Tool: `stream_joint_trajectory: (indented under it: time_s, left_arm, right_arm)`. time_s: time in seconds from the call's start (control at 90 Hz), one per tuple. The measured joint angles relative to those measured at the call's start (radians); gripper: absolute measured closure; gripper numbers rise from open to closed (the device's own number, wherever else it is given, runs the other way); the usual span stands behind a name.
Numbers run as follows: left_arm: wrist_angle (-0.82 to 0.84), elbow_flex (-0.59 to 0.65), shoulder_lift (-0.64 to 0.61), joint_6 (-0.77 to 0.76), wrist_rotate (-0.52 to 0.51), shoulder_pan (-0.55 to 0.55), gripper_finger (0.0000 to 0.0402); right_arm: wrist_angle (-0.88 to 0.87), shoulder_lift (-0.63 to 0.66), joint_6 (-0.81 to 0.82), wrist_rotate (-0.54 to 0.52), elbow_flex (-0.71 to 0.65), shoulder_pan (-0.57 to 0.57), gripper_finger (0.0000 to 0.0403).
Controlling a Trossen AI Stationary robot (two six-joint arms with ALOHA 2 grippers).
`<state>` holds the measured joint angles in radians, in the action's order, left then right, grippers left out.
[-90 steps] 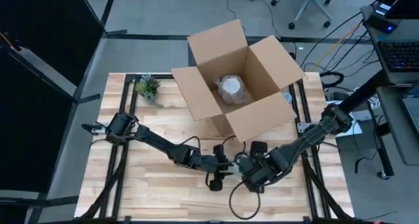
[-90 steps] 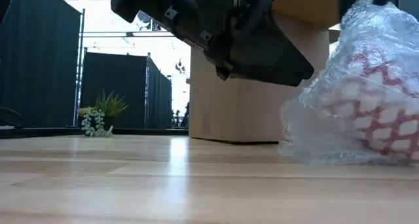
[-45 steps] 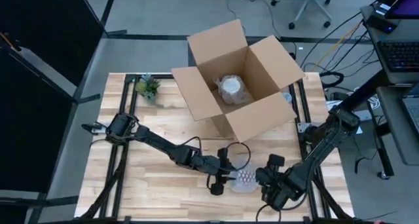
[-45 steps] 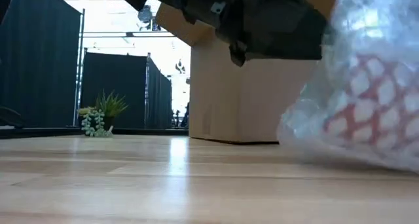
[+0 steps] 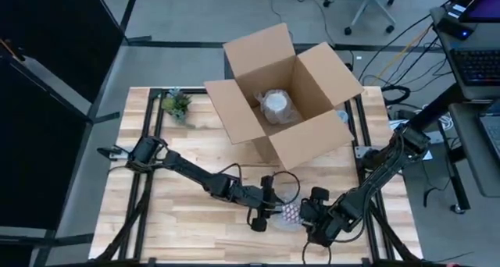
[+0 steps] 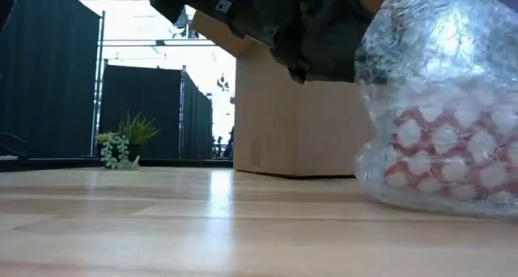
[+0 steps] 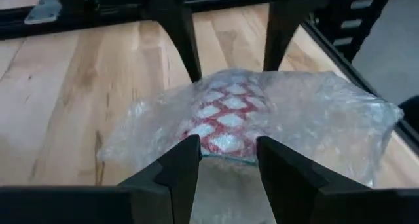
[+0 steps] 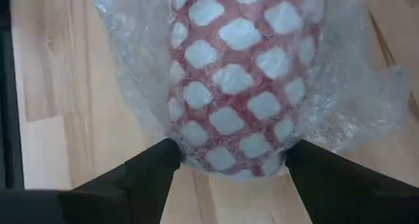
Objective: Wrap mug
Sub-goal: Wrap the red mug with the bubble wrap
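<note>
Right gripper [image 5: 306, 213] sits at the mug [image 5: 290, 213], fingers spread wide, one on each flank of the wrapped body; in its wrist view the red lattice pattern fills the gap between the fingers, which have not pinched in on it. Left gripper [image 5: 273, 210] stands on the mug's opposite side, fingers likewise apart, their tips at the edge of the bubble wrap [image 7: 314, 119] with the mug just ahead of them. The mug therefore lies between the two grippers, on the table [image 5: 180, 236] well in front of the box [image 5: 308, 138], nearer the table's front edge. Its long axis appears to run along the line joining the grippers. The wrap is loose at the mug's flanks, where a flap trails onto the wood. Judged from this, the right gripper is the closer and better placed to close on the body. A second wrapped bundle [image 5: 275, 105] already lies inside the box.
</note>
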<state>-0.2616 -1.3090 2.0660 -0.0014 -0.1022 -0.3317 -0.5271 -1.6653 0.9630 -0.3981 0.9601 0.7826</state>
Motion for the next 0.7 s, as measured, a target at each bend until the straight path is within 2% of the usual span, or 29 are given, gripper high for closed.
stream_joint_trajectory:
  time_s: [0.3, 0.567, 0.7]
  left_arm:
    - [0.035, -0.07, 0.003, -0.011, 0.042, -0.002, 0.026]
    - [0.435, -0.136, -0.105, -0.017, -0.098, -0.008, 0.026]
    - [0.575, -0.141, -0.173, 0.014, -0.165, -0.012, 0.026]
  right_arm:
    - [0.153, -0.005, -0.093, -0.056, -0.068, -0.042, 0.0135]
    - [0.135, -0.01, -0.089, -0.04, -0.075, -0.046, 0.0135]
    - [0.117, -0.011, -0.088, -0.036, -0.076, -0.047, 0.0136]
